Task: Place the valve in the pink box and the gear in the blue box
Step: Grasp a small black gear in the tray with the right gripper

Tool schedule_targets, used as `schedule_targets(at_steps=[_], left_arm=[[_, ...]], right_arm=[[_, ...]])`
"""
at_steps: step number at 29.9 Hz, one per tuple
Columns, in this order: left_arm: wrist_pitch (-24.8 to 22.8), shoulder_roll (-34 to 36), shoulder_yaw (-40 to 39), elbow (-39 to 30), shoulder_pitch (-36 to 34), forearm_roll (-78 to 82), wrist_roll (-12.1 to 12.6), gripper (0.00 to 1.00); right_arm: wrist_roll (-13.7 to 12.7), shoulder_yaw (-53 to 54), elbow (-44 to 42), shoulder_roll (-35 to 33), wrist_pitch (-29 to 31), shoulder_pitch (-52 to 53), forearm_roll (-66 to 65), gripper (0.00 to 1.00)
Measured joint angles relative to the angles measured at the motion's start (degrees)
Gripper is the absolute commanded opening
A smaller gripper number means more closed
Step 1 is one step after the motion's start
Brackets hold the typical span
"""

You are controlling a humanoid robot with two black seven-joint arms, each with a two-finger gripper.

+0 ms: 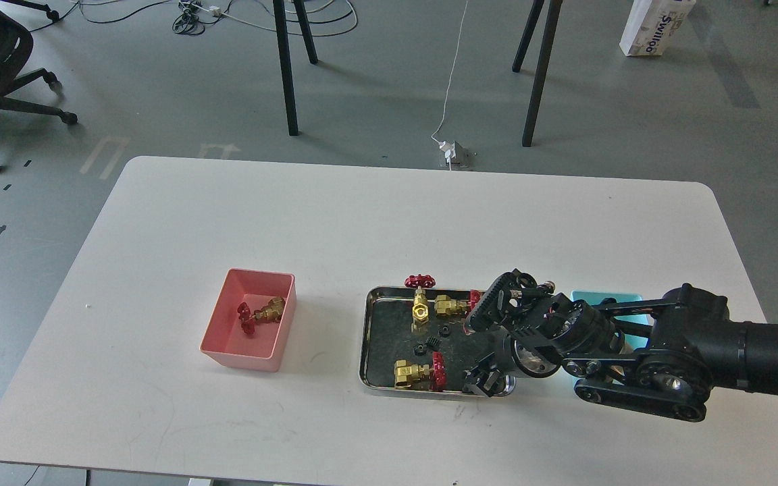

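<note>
The pink box (240, 356) stands left of centre with one valve (264, 314) lying in it. Three more valves lie in the steel tray (366, 337): one upright at the back (420, 300), one beside it (453, 307), one at the front (419, 372). Small black gears (435, 342) lie in the tray's middle. My right gripper (481, 385) hangs over the tray's front right corner, dark and pointing down. Its fingers are apart. The blue box (606, 298) stands right of the tray, mostly hidden behind my right arm. My left gripper is out of view.
My right arm (639, 358) stretches in from the right over the blue box and the tray's right end. The table's front edge runs well below the tray. Chair and table legs stand on the floor beyond the table.
</note>
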Motion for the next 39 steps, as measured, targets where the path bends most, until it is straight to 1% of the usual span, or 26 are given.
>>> schedule_targets(at_steps=[4,10,13,19,23,26,29,31,35,39], left_arm=[[0.0,0.01,-0.02,0.0,-0.06,0.0,0.0,0.95],[0.06,0.0,-0.05,0.07,-0.19,0.0,0.0,0.95],[0.13,-0.06,-0.07,0.08,-0.18,0.0,-0.01,0.95],[0.18,-0.07,-0.02,0.09,-0.6,0.0,0.09,0.95],[0.09,-0.1,0.03,0.5,-0.87,0.0,0.16,0.95],[-0.02,-0.21,0.04,1.51,-1.1,0.0,0.17,0.95],[-0.07,-0.26,0.03,1.88,-1.19,0.0,0.17,0.95],[-0.08,-0.32,0.03,1.94,-1.2,0.0,0.17,0.95],[-0.08,-0.46,0.02,2.0,-1.21,0.01,0.17,0.95],[-0.02,-0.6,0.01,2.02,-1.31,0.03,0.23,0.95]], right_arm=[[0.73,0.0,-0.8,0.82,0.0,-0.53,-0.01,0.77],[0.85,0.01,-0.99,1.5,-0.01,-1.06,-0.02,0.69],[0.85,0.04,-0.87,1.56,-0.01,-1.05,-0.02,0.68],[0.79,0.03,0.1,1.58,0.01,-0.35,0.46,0.67],[0.71,0.06,0.32,1.44,0.0,-0.27,0.73,0.64],[0.58,0.07,0.34,1.41,0.0,-0.51,0.79,0.56],[0.41,0.07,0.34,1.38,-0.01,-0.75,0.78,0.37],[0.17,0.08,0.37,1.36,-0.01,-0.79,0.77,0.31],[-0.76,-0.03,0.77,1.4,-0.01,-0.94,0.78,0.26],[-1.46,-0.04,1.12,1.4,0.01,-0.94,0.91,0.17]])
